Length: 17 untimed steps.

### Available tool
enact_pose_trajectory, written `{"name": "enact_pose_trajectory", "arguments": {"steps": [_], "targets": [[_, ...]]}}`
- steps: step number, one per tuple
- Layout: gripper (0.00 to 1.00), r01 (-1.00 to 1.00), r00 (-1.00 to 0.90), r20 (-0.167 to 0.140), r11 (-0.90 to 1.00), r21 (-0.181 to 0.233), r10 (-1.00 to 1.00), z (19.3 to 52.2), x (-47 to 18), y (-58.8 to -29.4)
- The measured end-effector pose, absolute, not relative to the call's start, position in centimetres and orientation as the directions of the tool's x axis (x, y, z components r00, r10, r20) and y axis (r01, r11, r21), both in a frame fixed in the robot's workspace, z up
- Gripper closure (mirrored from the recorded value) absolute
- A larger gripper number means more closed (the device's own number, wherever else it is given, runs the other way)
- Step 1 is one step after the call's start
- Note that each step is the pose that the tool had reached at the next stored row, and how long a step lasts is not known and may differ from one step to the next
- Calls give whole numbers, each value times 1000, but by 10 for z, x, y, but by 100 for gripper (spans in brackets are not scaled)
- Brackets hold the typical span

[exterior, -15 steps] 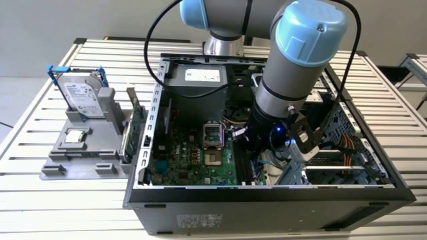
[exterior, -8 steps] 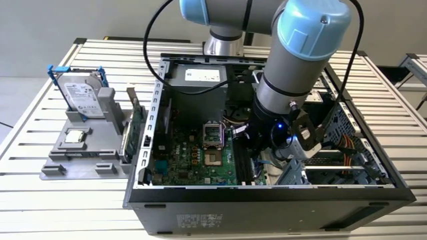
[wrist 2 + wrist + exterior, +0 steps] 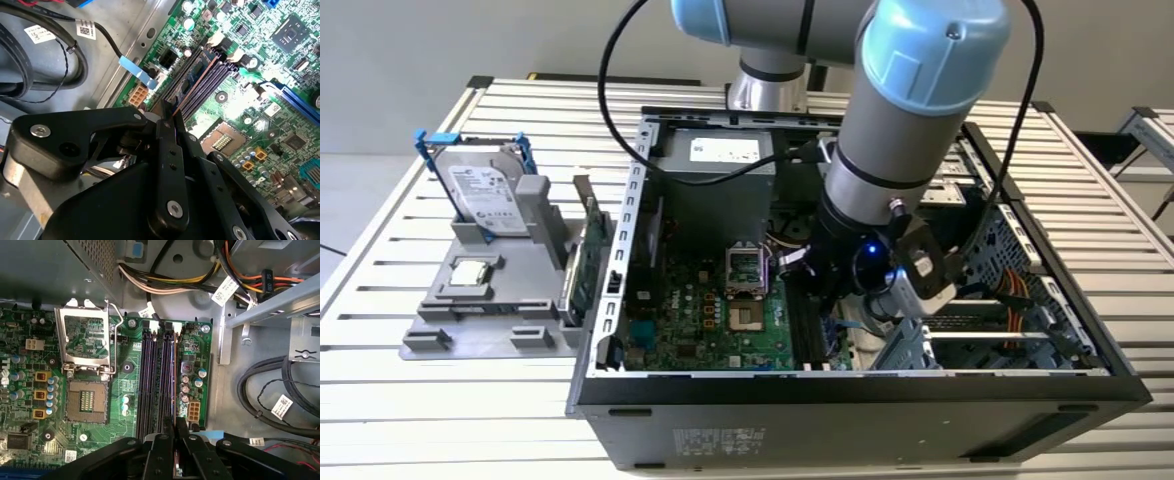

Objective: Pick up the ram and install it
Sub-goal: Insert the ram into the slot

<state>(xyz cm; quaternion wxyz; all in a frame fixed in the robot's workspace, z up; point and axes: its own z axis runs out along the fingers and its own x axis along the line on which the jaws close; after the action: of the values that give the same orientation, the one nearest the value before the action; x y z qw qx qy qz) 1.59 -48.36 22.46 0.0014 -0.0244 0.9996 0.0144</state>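
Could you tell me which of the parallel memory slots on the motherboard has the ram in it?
The outermost slot, nearest the case wall and white power connector: the ram stands in it under the gripper; the others are empty.

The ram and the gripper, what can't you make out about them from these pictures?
- Whether the ram is fully seated: the gripper covers its near end in both wrist views.
- The ram in the exterior view: the arm blocks the far part of the memory slots.
- The slot latches' state: too small.

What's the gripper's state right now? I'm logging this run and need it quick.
Gripper: shut on the ram, which stands edge-on in a memory slot on the motherboard.
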Motion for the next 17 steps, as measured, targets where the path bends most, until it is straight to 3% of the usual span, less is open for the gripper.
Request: {"name": "enact_pose_trajectory", "arguments": {"steps": [17], "targets": [[100, 21, -1000, -5, 999, 34, 21, 216, 15, -484]]}}
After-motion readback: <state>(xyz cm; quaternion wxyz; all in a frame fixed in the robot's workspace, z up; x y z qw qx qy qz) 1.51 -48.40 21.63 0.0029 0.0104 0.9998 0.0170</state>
